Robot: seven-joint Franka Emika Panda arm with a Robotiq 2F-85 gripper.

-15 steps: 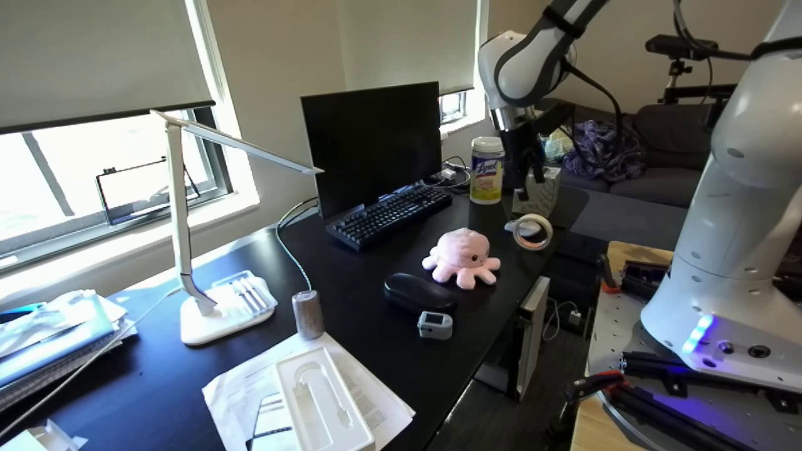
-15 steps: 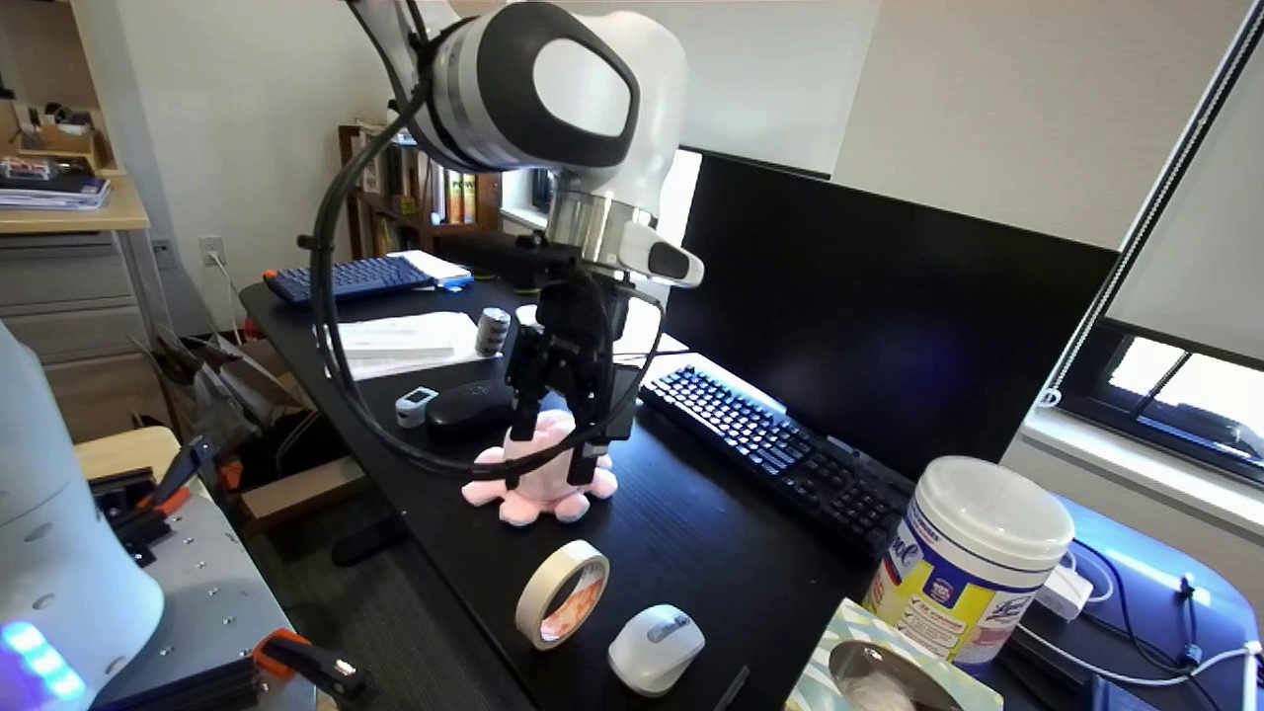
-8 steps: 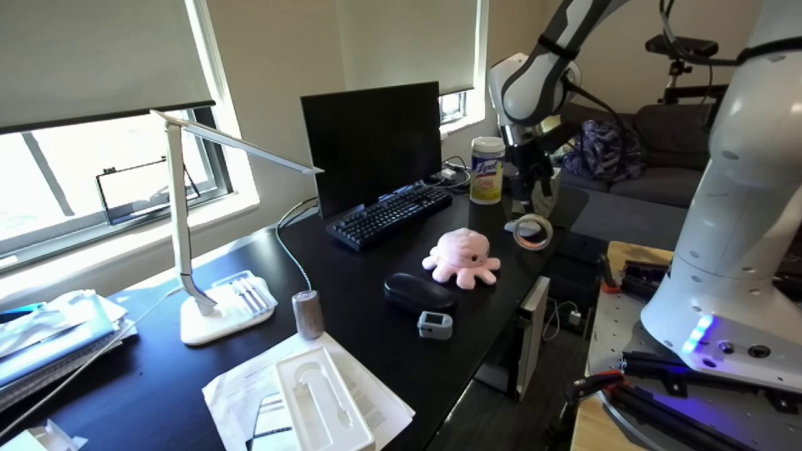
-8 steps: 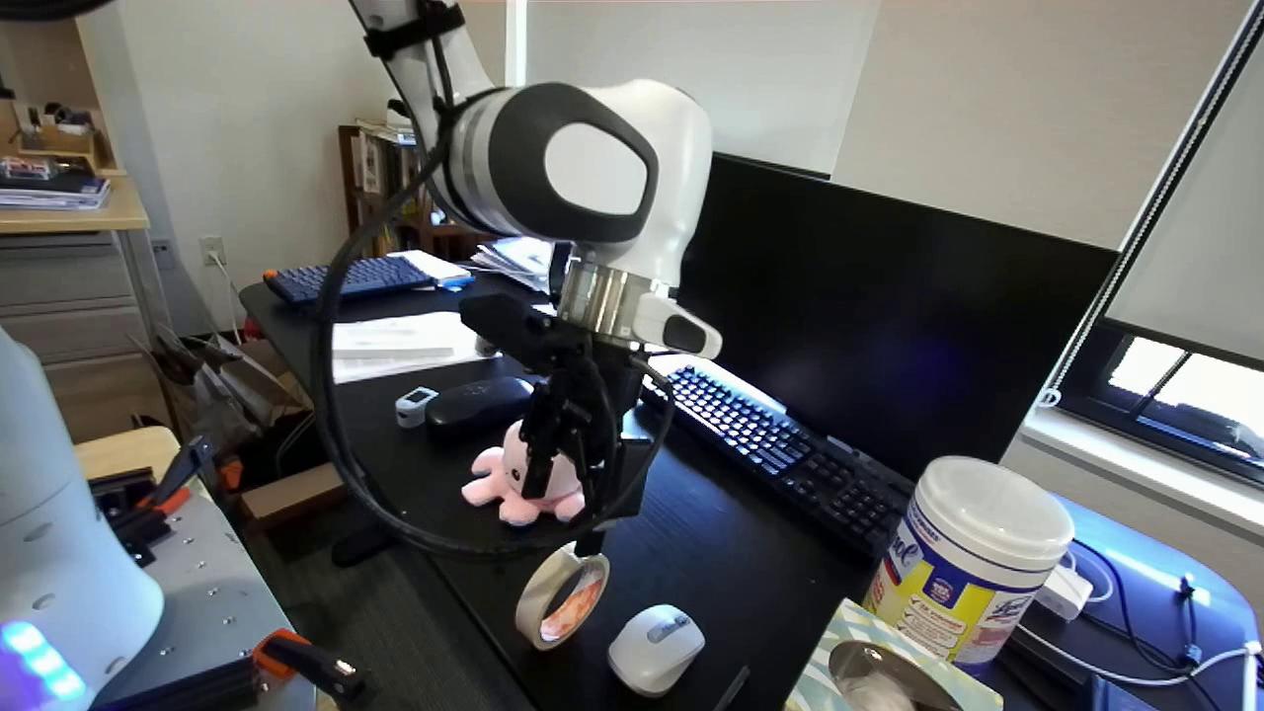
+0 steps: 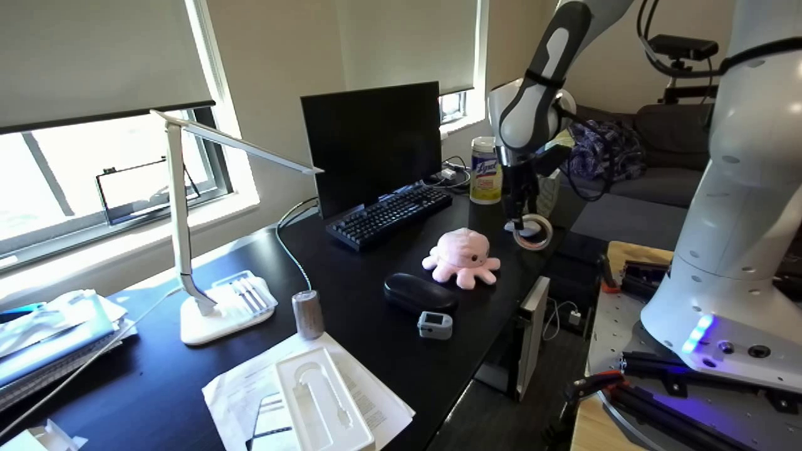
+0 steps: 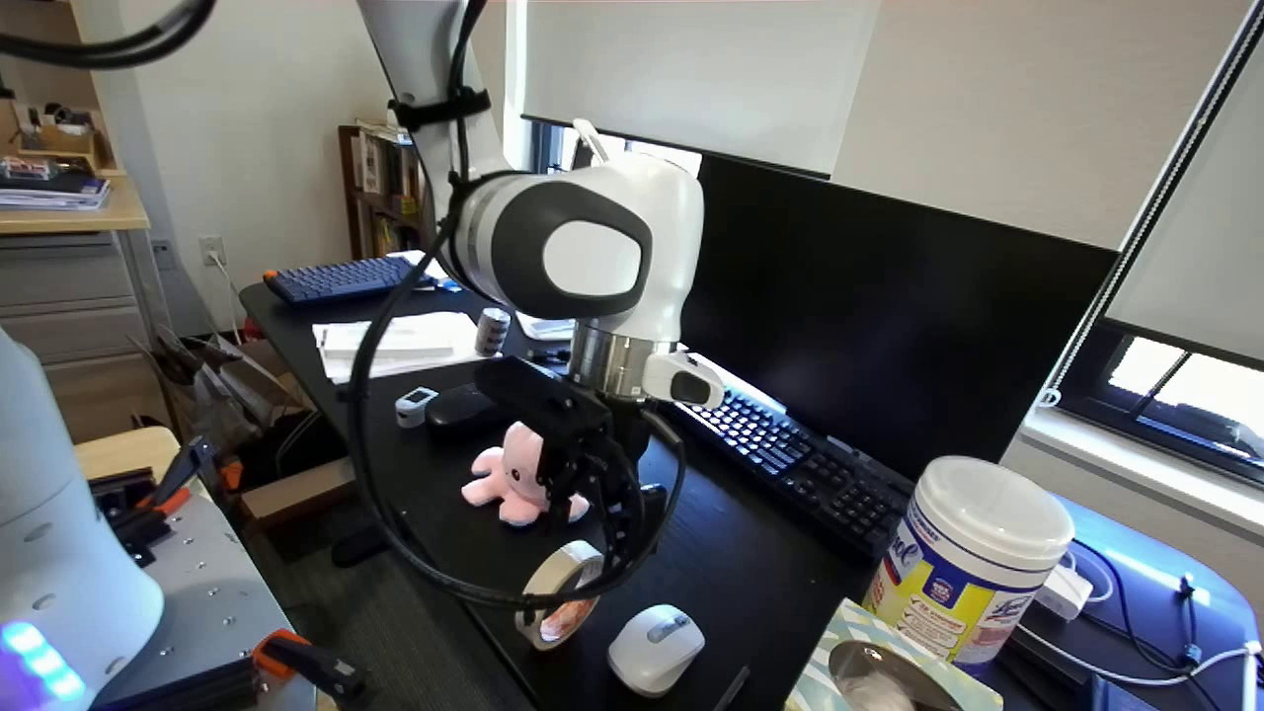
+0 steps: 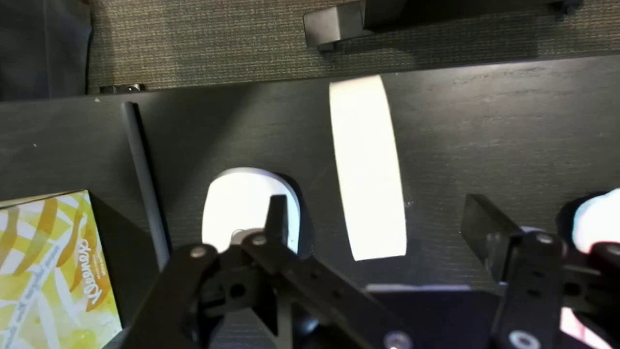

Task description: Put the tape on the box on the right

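Observation:
The tape [image 5: 532, 245] is a pale roll standing on its edge near the desk's edge. It also shows in an exterior view [image 6: 541, 578], partly crossed by the arm's cable, and edge-on in the wrist view [image 7: 370, 169]. The box [image 7: 53, 266] is a yellowish patterned tissue box at the lower left of the wrist view; it shows in both exterior views [image 6: 839, 647] [image 5: 549, 193]. My gripper [image 7: 377, 206] is open and empty, pointing down just by the tape's upper part. In the wrist view the tape lies between the two fingers, with gaps on both sides.
A white mouse [image 6: 657, 647] lies beside the tape, under one finger in the wrist view. A pink plush octopus [image 5: 463, 254] sits on the other side. A Lysol canister [image 6: 973, 563] stands by the box. A dark stick [image 7: 145, 184] lies between mouse and box.
The arm has moved down, bringing my open gripper from above the desk to just by the tape. The tape, box and mouse have not moved.

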